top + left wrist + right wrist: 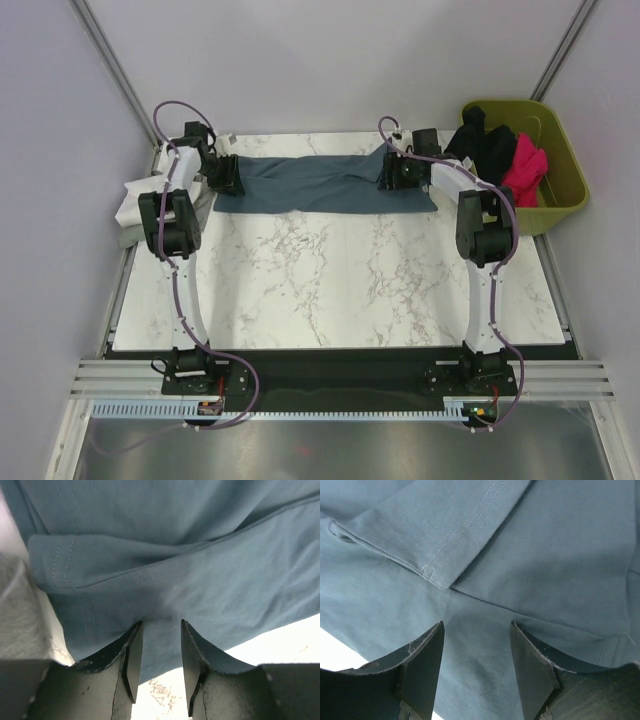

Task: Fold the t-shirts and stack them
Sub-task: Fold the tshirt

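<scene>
Both arms outstretched, jaws parted, at ends of slate-blue t-shirt

No text or labels can be read

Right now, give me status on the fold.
Left claw and right claw open, at the shirt's ends. Blue-grey t-shirt lies in a long band, far edge. Nothing blocking.

Slate t-shirt across marble table
</scene>
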